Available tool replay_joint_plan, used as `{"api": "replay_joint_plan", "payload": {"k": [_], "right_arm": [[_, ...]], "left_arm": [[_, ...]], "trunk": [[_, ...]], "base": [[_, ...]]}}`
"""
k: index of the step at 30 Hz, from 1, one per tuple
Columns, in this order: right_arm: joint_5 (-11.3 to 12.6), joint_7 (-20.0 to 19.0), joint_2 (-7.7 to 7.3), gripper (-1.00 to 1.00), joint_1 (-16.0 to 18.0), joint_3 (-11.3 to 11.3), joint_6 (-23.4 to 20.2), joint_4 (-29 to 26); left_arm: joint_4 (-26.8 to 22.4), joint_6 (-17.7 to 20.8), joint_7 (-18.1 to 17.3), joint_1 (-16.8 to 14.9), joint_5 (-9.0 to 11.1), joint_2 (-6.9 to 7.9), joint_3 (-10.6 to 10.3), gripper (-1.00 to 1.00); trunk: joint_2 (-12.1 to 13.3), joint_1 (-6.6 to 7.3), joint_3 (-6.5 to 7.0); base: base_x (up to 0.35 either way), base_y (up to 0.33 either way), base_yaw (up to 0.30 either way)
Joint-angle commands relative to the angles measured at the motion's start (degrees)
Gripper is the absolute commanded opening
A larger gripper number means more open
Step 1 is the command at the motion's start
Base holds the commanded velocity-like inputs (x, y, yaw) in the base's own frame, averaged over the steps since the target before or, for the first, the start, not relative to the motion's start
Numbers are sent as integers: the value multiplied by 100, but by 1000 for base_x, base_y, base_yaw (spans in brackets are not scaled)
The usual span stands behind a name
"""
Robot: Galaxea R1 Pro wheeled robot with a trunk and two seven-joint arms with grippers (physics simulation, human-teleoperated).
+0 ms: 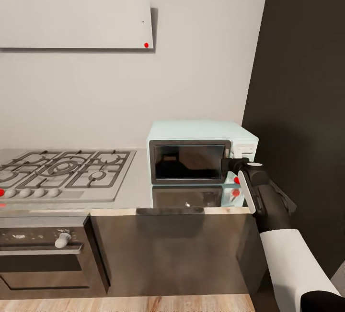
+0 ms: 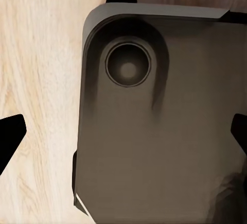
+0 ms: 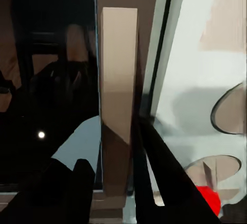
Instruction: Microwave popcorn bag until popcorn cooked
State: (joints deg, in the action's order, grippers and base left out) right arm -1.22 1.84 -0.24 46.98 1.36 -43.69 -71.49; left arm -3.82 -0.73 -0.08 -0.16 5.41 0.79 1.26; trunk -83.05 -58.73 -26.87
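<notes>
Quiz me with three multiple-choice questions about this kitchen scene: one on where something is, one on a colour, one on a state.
1. Where does the microwave stand?
A. on the countertop, right of the gas hob
B. on the floor
C. on top of the hob

2. What colour is the microwave's body?
A. red
B. pale mint-blue
C. black

3. How is the microwave's door?
A. taken off
B. swung wide open
C. shut

Answers:
1 A, since it sits on the grey slab beside the burners.
2 B, as its top and side show pale blue.
3 C, for the dark glass lies flat in its frame, with the right gripper at its right edge.
</notes>
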Motion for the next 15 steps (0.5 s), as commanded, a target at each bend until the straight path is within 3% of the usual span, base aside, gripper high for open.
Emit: {"api": "replay_joint_plan", "payload": {"k": [1,6,15], "right_arm": [[16,32,-2,-100,4,14,-28,3],[-111,64,35,-100,4,8,-8,90],[-87,62,20,-100,4,10,-25,177]], "left_arm": [[-1,-7,-1,-1,57,0,6,100],[-15,-61,-1,-1,57,5,32,100],[-8,-205,0,-1,57,8,36,100]], "trunk": [[-3,0,-6],[-3,1,-5],[-3,1,-5]], "base": [[-15,0,0],[-2,0,0],[0,0,0]]}}
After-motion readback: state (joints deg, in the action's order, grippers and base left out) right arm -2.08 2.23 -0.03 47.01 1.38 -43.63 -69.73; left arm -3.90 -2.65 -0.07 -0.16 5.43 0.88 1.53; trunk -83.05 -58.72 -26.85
